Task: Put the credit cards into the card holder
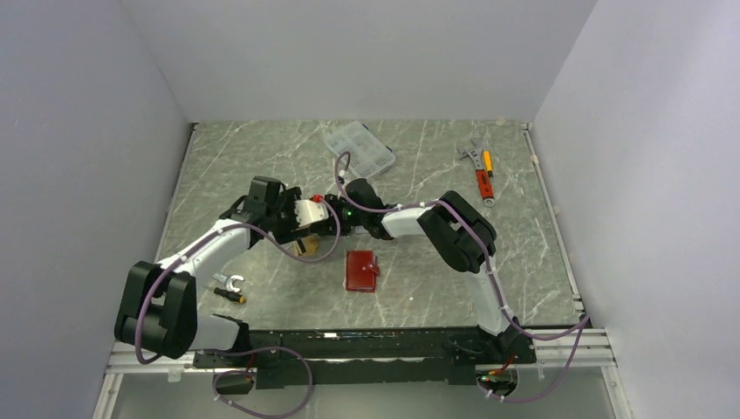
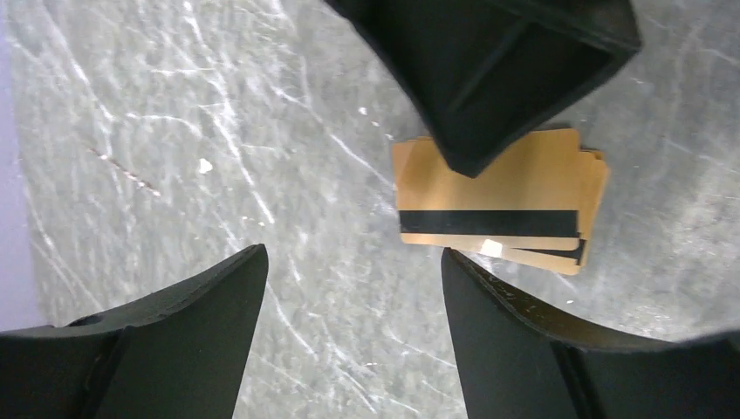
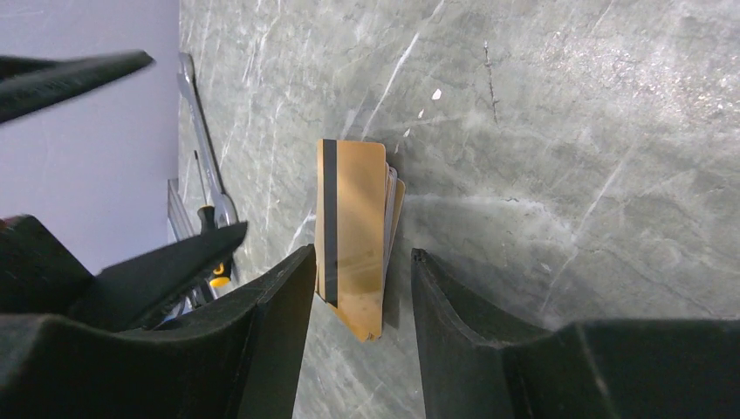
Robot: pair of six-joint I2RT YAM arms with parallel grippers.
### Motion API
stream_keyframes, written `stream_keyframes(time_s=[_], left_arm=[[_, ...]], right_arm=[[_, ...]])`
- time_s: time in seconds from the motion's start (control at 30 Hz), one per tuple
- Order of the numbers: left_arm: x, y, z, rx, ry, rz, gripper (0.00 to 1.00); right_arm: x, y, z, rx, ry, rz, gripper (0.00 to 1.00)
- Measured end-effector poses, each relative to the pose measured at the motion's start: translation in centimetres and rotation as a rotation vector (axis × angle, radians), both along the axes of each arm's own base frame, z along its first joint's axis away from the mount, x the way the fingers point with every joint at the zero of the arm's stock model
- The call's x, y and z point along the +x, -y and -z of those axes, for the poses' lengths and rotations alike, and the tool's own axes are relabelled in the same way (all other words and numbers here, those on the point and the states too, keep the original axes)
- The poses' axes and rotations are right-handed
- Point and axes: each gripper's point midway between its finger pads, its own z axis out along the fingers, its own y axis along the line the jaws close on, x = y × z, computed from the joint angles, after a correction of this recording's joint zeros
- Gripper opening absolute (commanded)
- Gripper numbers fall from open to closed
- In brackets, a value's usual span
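Positioning both grippers over the credit cards (image 3: 353,227), with the right gripper (image 3: 362,253) the nearer.

On the marble table (image 1: 436,262) the two arms meet left of centre. The red card holder (image 1: 361,271) lies folded shut, near the meeting point on the side toward the arm bases and touching neither gripper. The credit cards lie fanned in a loose stack, a gold card with a black stripe uppermost. Their long axis runs along the right gripper's fingers and their near end sits between the fingertips. The jaws stand released, with a gap visible at one finger, so nothing is clamped. The left gripper (image 2: 353,262) is also released and empty. From it the stack lies ahead and off toward one finger, long axis crosswise.
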Motion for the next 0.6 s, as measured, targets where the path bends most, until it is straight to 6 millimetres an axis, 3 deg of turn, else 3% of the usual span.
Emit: stream_keyframes(time_s=[0.13,0.43,0.6], left_arm=[[0.7,-0.5,-0.7,0.002,0.018,-0.010,0.76],[-0.2,-1.0,3.9,0.078,-0.098,0.024,0.74],[0.2,-0.9,4.0,0.078,-0.091,0.026,0.72]], right_arm=[[0.0,0.0,0.0,0.000,0.000,0.001,0.48],[0.0,0.0,0.0,-0.001,0.000,0.001,0.47],[0.0,0.0,0.0,-0.002,0.001,0.002,0.47]])
